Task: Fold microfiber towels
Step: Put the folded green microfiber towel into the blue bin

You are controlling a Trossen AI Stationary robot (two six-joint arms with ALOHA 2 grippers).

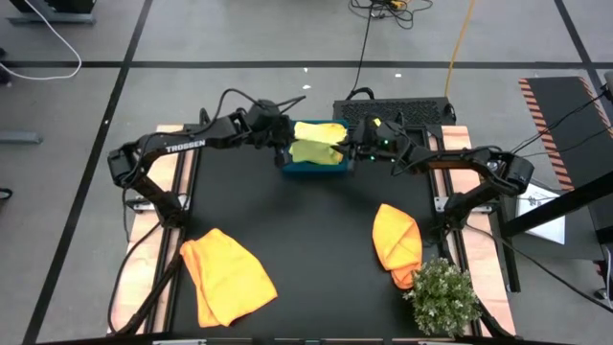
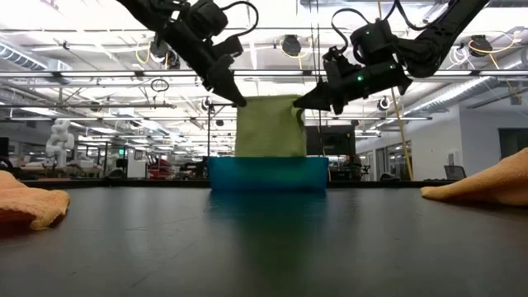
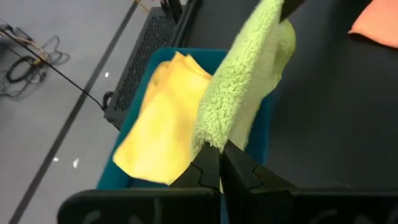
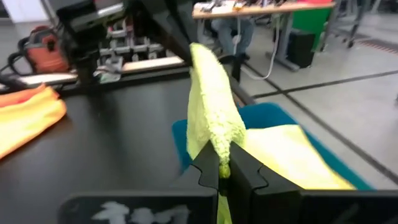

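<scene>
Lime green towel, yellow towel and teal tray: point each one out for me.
Lime green towel (image 2: 269, 125), low view: middle of the hanging cloth.
Yellow towel (image 3: 158, 127), left wrist view: its flat top face.
Teal tray (image 2: 268, 173), low view: its front wall.

- Two slim black multi-joint arms, matte housings w/ rounded joint blocks.
- Left arm: white "TROSSEN" lettering along the forearm link.
- Black cables loop loosely off both arms' wrist sections.
- Right arm: small green lights glowing near the wrist.
- Left gripper (image 3: 219, 167) & right gripper (image 4: 225, 167): dark, angular, tapering plastic fingers.
</scene>
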